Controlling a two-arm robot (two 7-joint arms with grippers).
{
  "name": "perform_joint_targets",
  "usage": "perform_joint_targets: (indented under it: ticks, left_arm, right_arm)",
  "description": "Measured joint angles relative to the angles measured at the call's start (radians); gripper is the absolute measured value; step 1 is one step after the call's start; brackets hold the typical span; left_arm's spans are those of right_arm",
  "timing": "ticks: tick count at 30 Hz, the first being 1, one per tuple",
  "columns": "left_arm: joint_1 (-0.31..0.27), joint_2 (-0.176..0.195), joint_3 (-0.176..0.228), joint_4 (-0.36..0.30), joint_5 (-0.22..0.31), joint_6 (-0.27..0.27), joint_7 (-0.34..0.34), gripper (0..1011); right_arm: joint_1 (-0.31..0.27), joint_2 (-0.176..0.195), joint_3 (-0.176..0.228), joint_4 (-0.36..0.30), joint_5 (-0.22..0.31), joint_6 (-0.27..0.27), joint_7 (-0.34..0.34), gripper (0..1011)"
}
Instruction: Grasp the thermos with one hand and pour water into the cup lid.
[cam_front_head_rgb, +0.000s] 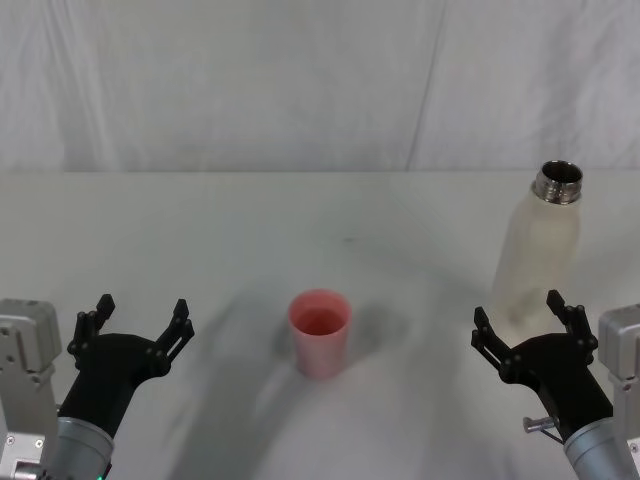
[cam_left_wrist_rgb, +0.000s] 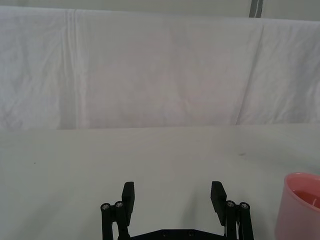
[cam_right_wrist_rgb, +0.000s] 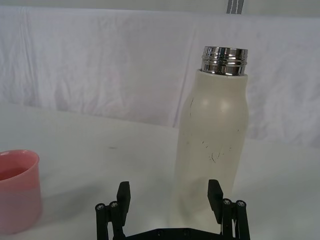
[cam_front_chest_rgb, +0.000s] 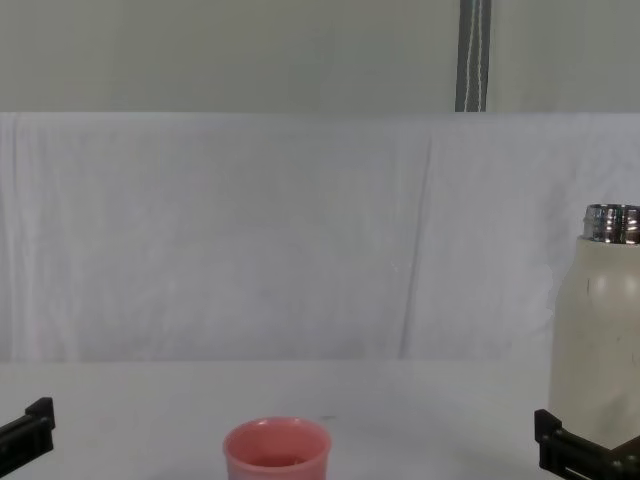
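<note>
The cream-white thermos stands upright and uncapped at the table's right, its steel neck showing; it also appears in the right wrist view and chest view. The pink cup lid stands upright at mid-table, also seen at the edge of each wrist view and low in the chest view. My right gripper is open just in front of the thermos base, its fingers apart and clear of it. My left gripper is open at the near left, holding nothing.
A white cloth covers the table and hangs as a backdrop behind it. Bare cloth lies between the cup lid and the thermos and across the far side.
</note>
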Motion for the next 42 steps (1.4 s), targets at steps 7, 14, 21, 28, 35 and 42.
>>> perform_joint_targets:
  ticks: [7, 14, 21, 28, 35, 42]
  left_arm:
    - [0.0, 0.0, 0.0, 0.0, 0.0, 0.0, 0.0, 1001]
    - [0.0, 0.0, 0.0, 0.0, 0.0, 0.0, 0.0, 1001]
    - [0.0, 0.0, 0.0, 0.0, 0.0, 0.0, 0.0, 1001]
    - [0.0, 0.0, 0.0, 0.0, 0.0, 0.0, 0.0, 1001]
    - [0.0, 0.0, 0.0, 0.0, 0.0, 0.0, 0.0, 1001]
    - [0.0, 0.0, 0.0, 0.0, 0.0, 0.0, 0.0, 1001]
  right_arm:
    - [0.0, 0.0, 0.0, 0.0, 0.0, 0.0, 0.0, 1000]
    - [0.0, 0.0, 0.0, 0.0, 0.0, 0.0, 0.0, 1000]
    - [0.0, 0.0, 0.0, 0.0, 0.0, 0.0, 0.0, 1000]
    - [0.0, 0.0, 0.0, 0.0, 0.0, 0.0, 0.0, 1000]
    - [0.0, 0.0, 0.0, 0.0, 0.0, 0.0, 0.0, 1000]
    - [0.0, 0.0, 0.0, 0.0, 0.0, 0.0, 0.0, 1000]
